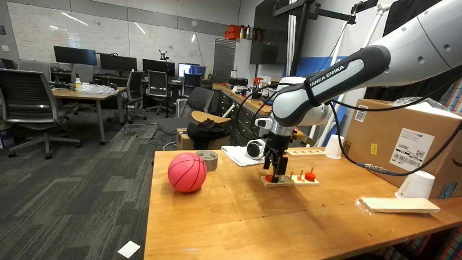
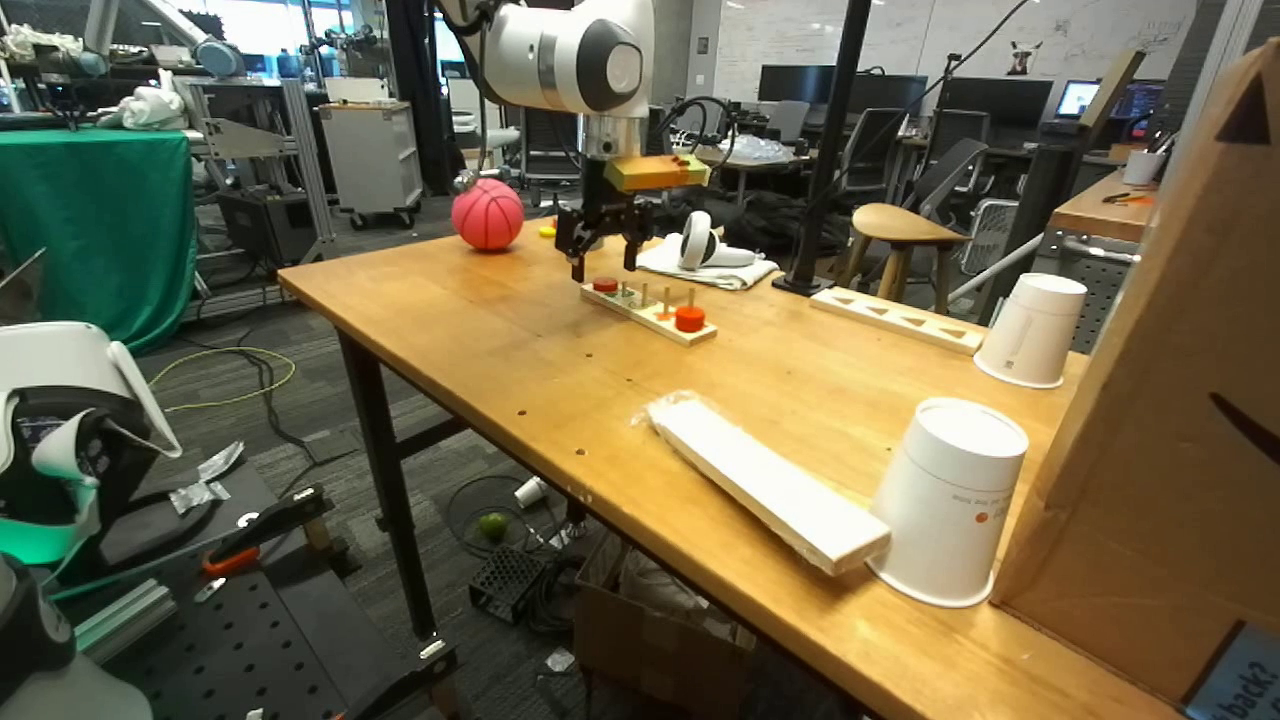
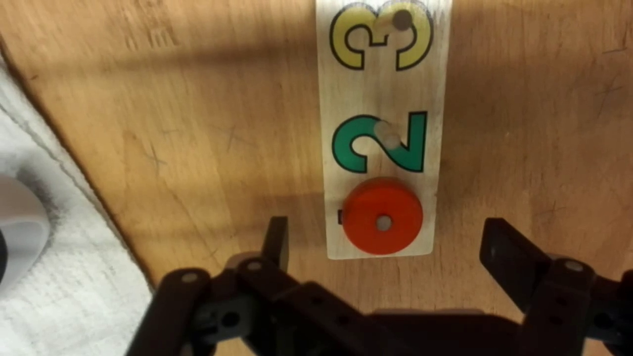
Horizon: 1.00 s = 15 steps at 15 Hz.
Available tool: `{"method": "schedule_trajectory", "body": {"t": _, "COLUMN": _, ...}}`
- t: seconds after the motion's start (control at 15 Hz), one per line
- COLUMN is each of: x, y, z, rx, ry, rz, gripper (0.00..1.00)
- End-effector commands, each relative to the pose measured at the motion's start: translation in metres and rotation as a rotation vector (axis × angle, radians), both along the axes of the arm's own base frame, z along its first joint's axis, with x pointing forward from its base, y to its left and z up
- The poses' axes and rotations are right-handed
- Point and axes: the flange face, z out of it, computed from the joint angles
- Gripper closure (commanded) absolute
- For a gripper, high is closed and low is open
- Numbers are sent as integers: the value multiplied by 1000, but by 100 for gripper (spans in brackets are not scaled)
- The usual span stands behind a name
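Nearest in the wrist view, the black gripper (image 3: 385, 227) has its fingers spread wide on either side of a red disc (image 3: 381, 202), with nothing in its hold. No contact with the disc shows; whether the fingertips reach the surface (image 1: 216, 224) cannot be told. That disc sits around the end peg (image 3: 384, 223) of a narrow wooden board (image 3: 385, 91), just beyond the printed green 2 (image 3: 418, 141), while a thicker red piece (image 2: 690, 320) sits around the opposite peg (image 2: 691, 297) in both exterior views.

Several things could go amiss. Board edges stick out past the disc on both sides, so fingers closing too low would probably pinch the wood and shove or lift the whole board. Closing too high, they could slip off the disc's rim, which offers little depth, or meet only the peg. Because that peg runs up through the disc, any tilt or sideways pull would likely bind it and drag the board along. Beside the board, a white cloth (image 3: 64, 296) lies near one finger, with a white device (image 2: 733, 258) on it; a wide sideways swing might snag or nudge them.
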Motion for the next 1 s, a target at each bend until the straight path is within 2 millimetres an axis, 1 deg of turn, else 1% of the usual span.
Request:
{"method": "schedule_trajectory", "body": {"t": 0.0, "x": 6, "y": -1, "z": 3, "rx": 11, "ry": -14, "rz": 13, "gripper": 0}}
{"method": "schedule_trajectory", "body": {"t": 0.73, "x": 5, "y": -1, "z": -5, "rx": 13, "ry": 0, "rz": 20, "gripper": 0}}
{"method": "schedule_trajectory", "body": {"t": 0.87, "x": 5, "y": 0, "z": -5, "rx": 13, "ry": 0, "rz": 21, "gripper": 26}}
{"method": "schedule_trajectory", "body": {"t": 0.93, "x": 5, "y": 0, "z": -5, "rx": 14, "ry": 0, "rz": 21, "gripper": 32}}
